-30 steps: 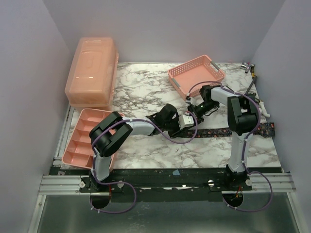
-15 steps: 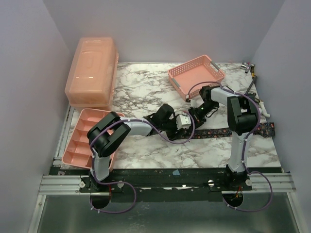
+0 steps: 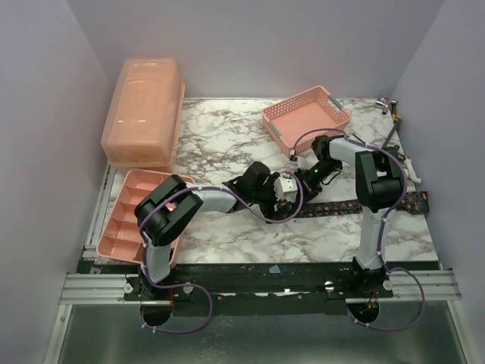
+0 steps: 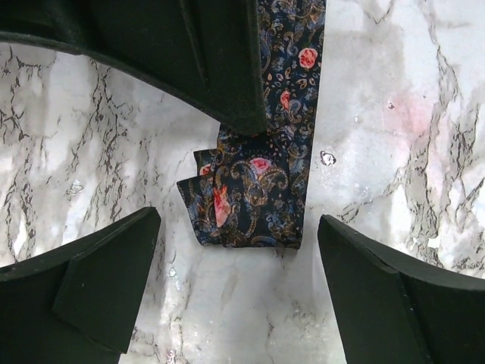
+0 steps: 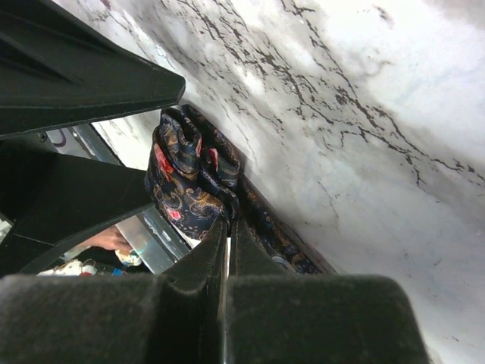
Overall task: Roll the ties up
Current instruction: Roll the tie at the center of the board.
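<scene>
- The dark navy fabric necktie (image 4: 292,45) with red and gold paisley lies flat on the white marble-patterned table (image 4: 394,114). It sits in front of the right arm's base and runs as a long narrow strip towards the table's right edge.
- Its left end is turned over into a small loose coiled end (image 4: 246,205), only a fold or two thick. The rolling looks barely begun.
- The left claw (image 3: 288,185) is spread wide and grips nothing. In the left wrist view its two black fingers (image 4: 106,280) stand on either side of the coiled end, clear of the cloth.
- The right claw (image 5: 228,227) is clenched tight. Its joined tips rest on the strip right beside the coil; I cannot tell whether any cloth is pinched between them.
- The relation that matters: the strip's long axis leads straight away from the left claw, across the line between its fingers. The coil sits squarely in that gap.
- Both claws meet at this end, but the left one is placed to take the coil, so my judgement is that closing it should catch the coil by its edges.
</scene>
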